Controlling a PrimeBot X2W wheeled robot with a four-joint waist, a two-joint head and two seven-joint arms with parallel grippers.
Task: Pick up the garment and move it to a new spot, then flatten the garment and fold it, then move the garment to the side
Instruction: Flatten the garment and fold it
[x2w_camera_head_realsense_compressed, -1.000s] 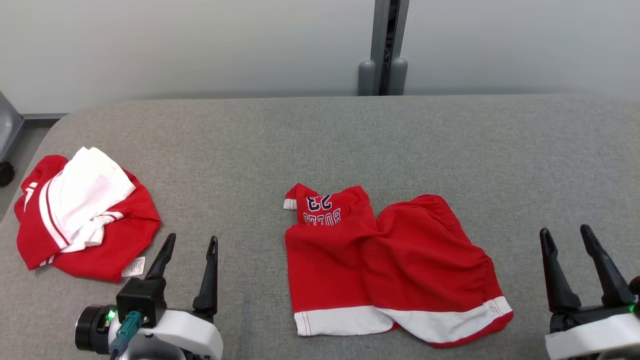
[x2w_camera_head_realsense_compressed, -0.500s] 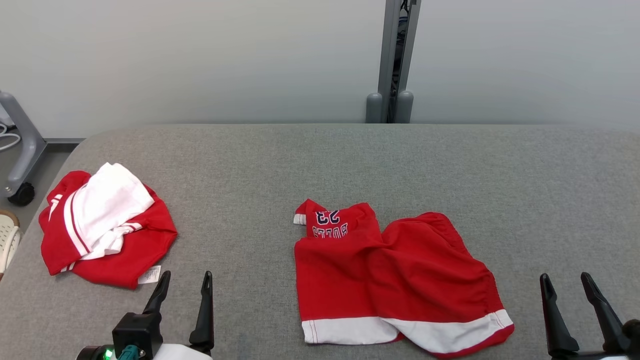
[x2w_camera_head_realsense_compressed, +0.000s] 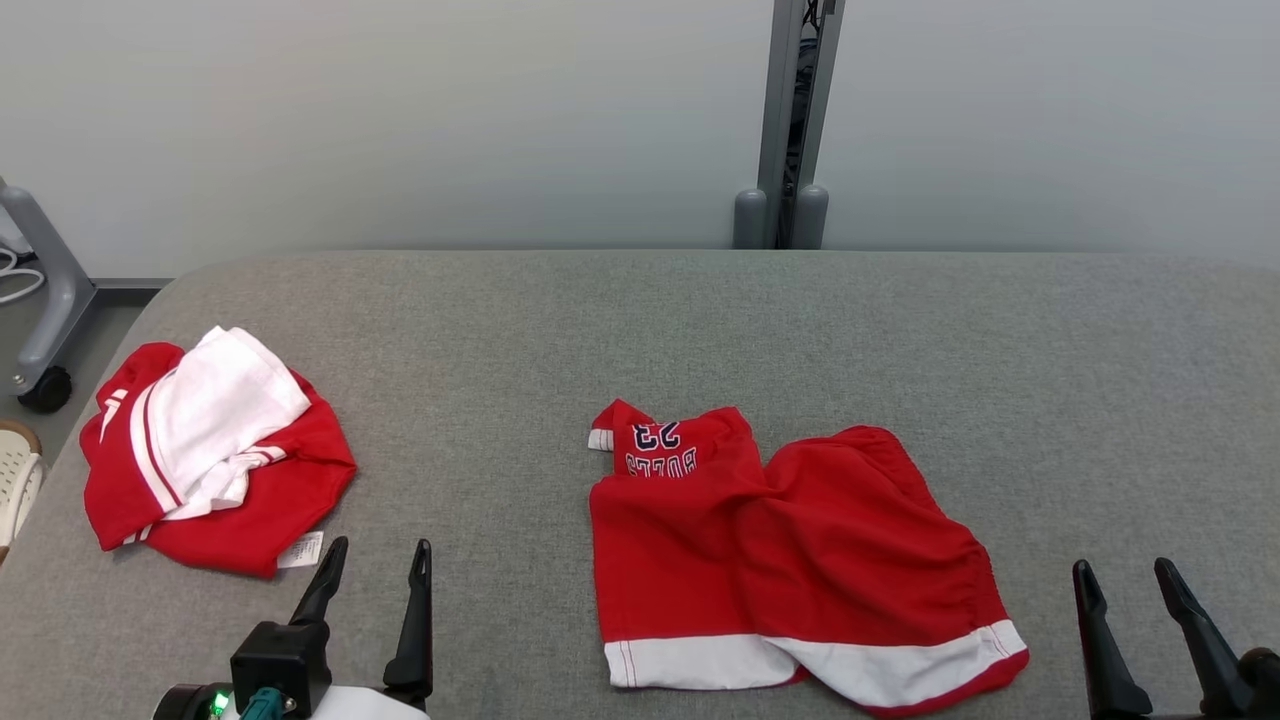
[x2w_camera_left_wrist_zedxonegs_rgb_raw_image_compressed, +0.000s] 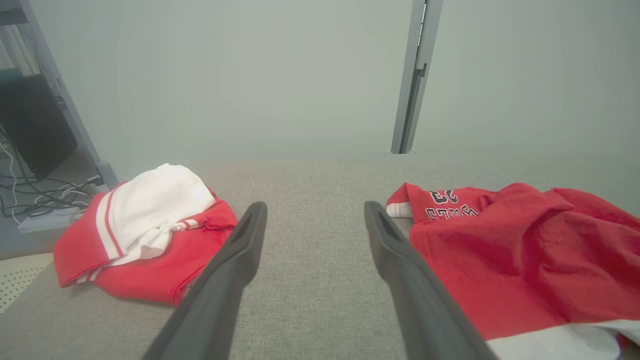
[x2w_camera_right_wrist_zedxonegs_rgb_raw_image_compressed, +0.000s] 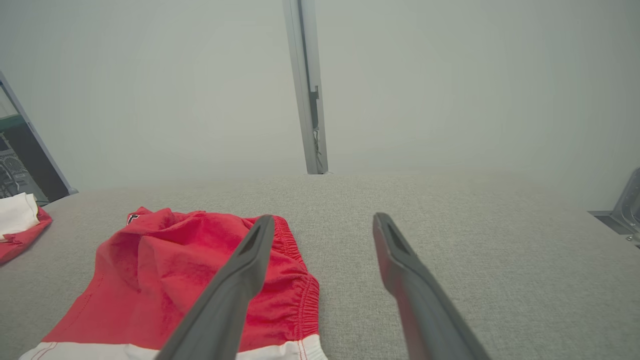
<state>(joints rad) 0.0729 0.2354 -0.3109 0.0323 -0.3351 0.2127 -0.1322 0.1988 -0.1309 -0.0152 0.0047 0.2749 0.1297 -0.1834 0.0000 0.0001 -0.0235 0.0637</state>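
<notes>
The red shorts (x2w_camera_head_realsense_compressed: 790, 550) lie rumpled on the grey counter (x2w_camera_head_realsense_compressed: 640, 320). The left pincer (x2w_camera_head_realsense_compressed: 381, 547) hangs wide and empty to the left of them, the right pincer (x2w_camera_head_realsense_compressed: 1123, 567) likewise to their right. A red-and-white heap (x2w_camera_head_realsense_compressed: 215, 450) lies farther left.

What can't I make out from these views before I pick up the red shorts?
- Red shorts: head view, the folded-over printed corner covers what lies beneath.
- Shorts' white hem: left wrist view, cut off by the bottom edge.
- Left pile: head view, white cloth covers the red garment under it.
- Pile's label: head view, too small to read.
</notes>
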